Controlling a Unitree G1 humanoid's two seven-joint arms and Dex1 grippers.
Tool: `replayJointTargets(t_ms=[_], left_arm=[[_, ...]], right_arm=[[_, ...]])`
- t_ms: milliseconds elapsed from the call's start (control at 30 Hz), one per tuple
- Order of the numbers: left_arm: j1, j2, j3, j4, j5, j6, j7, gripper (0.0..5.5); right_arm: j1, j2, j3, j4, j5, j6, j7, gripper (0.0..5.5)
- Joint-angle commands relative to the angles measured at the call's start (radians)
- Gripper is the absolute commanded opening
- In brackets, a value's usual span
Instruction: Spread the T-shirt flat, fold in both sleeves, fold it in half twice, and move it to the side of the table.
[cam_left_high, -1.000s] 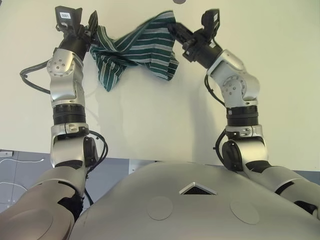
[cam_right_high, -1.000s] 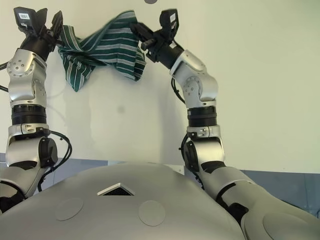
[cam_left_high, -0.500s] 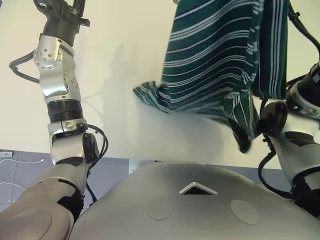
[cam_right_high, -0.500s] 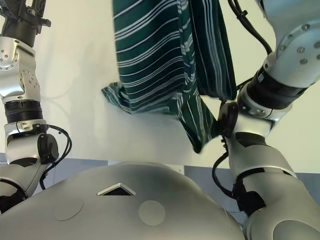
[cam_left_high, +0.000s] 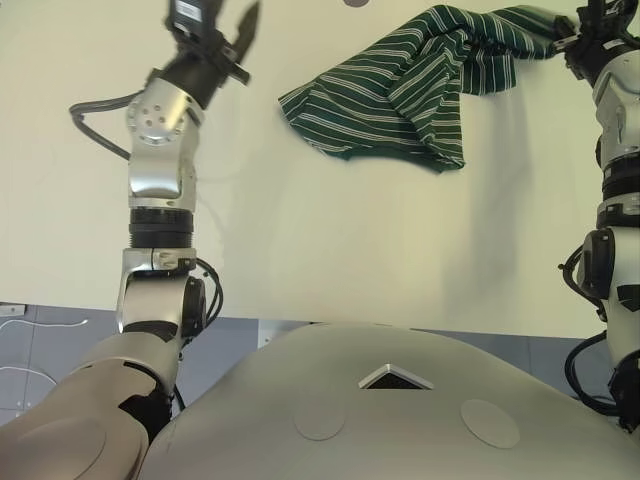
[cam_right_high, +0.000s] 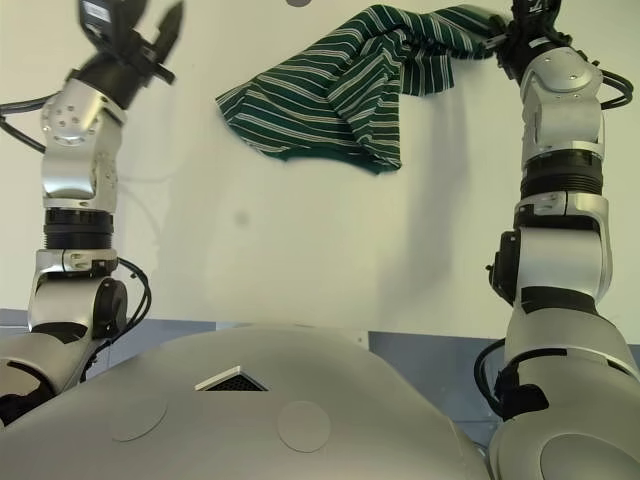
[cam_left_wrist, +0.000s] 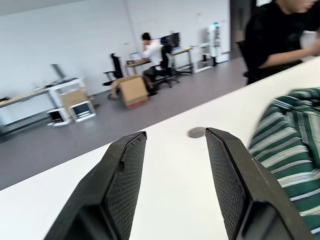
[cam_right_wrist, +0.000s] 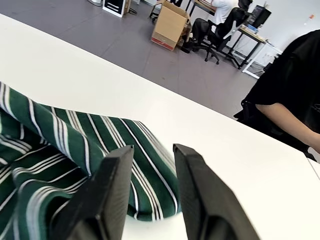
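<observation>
T-shirt (cam_left_high: 390, 95) lies bunched along the surface's (cam_left_high: 330, 260) far edge, toward its right corner, with the right claw (cam_left_high: 590, 25) at its right end and the left claw (cam_left_high: 225, 22) well apart. The left wrist view has that claw released above the surface beside the T-shirt, probably poised to take a grip for spreading. The right wrist view has the fingers (cam_right_wrist: 112, 190) slightly parted over the T-shirt, nothing pinched.

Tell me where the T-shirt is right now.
In the head views the T-shirt lies bunched on the far part of the white table, right of centre, its right end by the right gripper; the left gripper is apart from it.
</observation>
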Motion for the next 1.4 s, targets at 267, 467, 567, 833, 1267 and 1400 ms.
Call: replayJointTargets(t_ms=[267,467,567,833,1267,1400], left_arm=[[0.039,0.233,-0.354,0.017,0.298,-0.224,-0.367,2.18],[-0.026,0.170,-0.392,0.162,0.366,-0.266,-0.320,1.67],[-0.026,0.160,-0.403,0.181,0.364,-0.274,-0.338,1.11],[-0.030,0.149,-0.427,0.222,0.381,-0.269,-0.349,0.04],[0.005,0.166,-0.421,0.154,0.360,-0.238,-0.370,0.00],[0.012,0.170,-0.420,0.144,0.358,-0.229,-0.378,0.00]], right_arm=[[0.215,-0.045,0.074,-0.491,-0.011,-0.012,0.307,2.55],[0.259,0.028,0.167,-0.528,-0.055,0.009,0.342,2.59],[0.263,0.058,0.184,-0.518,-0.072,0.030,0.341,2.59],[0.233,0.209,0.204,-0.435,-0.105,0.147,0.271,2.59],[0.305,0.157,0.178,-0.601,-0.142,0.334,0.246,0.75],[0.310,0.172,0.112,-0.614,-0.106,0.325,0.227,0.03]])
